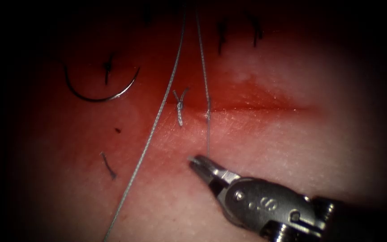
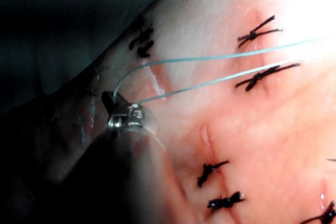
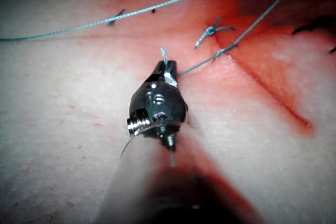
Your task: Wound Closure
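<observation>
Needle (image 1: 99,92) lies free on the tissue (image 1: 292,152), left of the cut (image 1: 256,106). Right gripper (image 1: 198,162) is closed on the thread (image 1: 208,134); left gripper (image 2: 118,103) also grips thread.

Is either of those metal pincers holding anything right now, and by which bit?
The right tool grips the thread by its short free end. The left tool holds the thread's longer strands. The needle lies loose.

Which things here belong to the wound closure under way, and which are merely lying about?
In the job: right tool shut on the thread; left tool holding thread too; cut; needle, lying free on the tissue.
Lying about: finished knot; dark thread scrap.
</observation>
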### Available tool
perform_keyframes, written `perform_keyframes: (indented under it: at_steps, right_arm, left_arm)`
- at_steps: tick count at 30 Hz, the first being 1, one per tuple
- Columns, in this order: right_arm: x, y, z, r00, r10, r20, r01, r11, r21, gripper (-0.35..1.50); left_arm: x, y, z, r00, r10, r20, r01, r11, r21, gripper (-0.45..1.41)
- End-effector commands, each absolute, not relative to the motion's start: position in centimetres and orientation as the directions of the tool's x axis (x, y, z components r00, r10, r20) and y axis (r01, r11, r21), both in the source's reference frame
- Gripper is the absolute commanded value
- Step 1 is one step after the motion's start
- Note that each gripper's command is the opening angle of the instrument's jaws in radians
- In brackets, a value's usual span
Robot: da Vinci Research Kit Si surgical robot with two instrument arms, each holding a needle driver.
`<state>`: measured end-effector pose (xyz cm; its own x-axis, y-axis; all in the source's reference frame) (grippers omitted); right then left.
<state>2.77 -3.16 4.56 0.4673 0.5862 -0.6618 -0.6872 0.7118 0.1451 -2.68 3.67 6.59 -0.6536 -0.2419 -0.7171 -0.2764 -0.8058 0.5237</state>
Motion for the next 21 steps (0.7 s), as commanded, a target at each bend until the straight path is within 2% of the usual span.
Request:
perform_keyframes:
  at_steps: [1, 2, 5, 6, 7, 10, 14, 19, 21]
  right_arm:
    - [2.82, -3.0, 4.6, 0.458, 0.57, -0.682, -0.671, 0.725, 0.155, -0.35]
    - [2.8, -3.0, 4.6, 0.45, 0.559, -0.696, -0.658, 0.735, 0.165, -0.33]
    - [2.77, -2.8, 4.7, 0.429, 0.542, -0.723, -0.66, 0.734, 0.159, 0.67]
    - [2.77, -2.8, 4.7, 0.429, 0.542, -0.723, -0.66, 0.734, 0.159, 0.67]
    - [2.75, -2.7, 4.7, 0.406, 0.532, -0.743, -0.667, 0.728, 0.157, 1.03]
    - [2.72, -2.6, 4.7, 0.386, 0.525, -0.759, -0.673, 0.723, 0.158, 1.14]
    - [2.7, -2.6, 4.7, 0.374, 0.522, -0.767, -0.676, 0.719, 0.16, 1.18]
    - [2.63, -2.5, 4.6, 0.367, 0.522, -0.77, -0.667, 0.725, 0.174, 1.18]
    - [2.55, -2.5, 4.6, 0.363, 0.524, -0.77, -0.654, 0.732, 0.189, 1.06]
  left_arm:
    - [-2.74, 3.7, 6.5, -0.634, -0.244, -0.733, -0.282, -0.811, 0.514, -0.45]
    - [-2.75, 3.6, 6.5, -0.623, -0.252, -0.74, -0.28, -0.812, 0.513, -0.45]
    - [-2.79, 3.5, 6.4, -0.581, -0.271, -0.767, -0.271, -0.824, 0.497, -0.45]
    - [-2.79, 3.5, 6.4, -0.581, -0.271, -0.767, -0.271, -0.824, 0.497, -0.45]
    - [-2.83, 3.3, 6.3, -0.553, -0.278, -0.785, -0.256, -0.84, 0.478, -0.45]
    - [-2.87, 3.1, 6.1, -0.51, -0.298, -0.807, -0.218, -0.862, 0.457, -0.45]
    - [-2.89, 2.9, 5.9, -0.469, -0.318, -0.824, -0.183, -0.878, 0.443, -0.45]
    - [-2.86, 2.5, 5.6, -0.313, -0.3, -0.901, -0.125, -0.927, 0.352, -0.45]
    - [-2.79, 2.4, 5.4, -0.218, -0.291, -0.931, -0.047, -0.95, 0.308, -0.45]
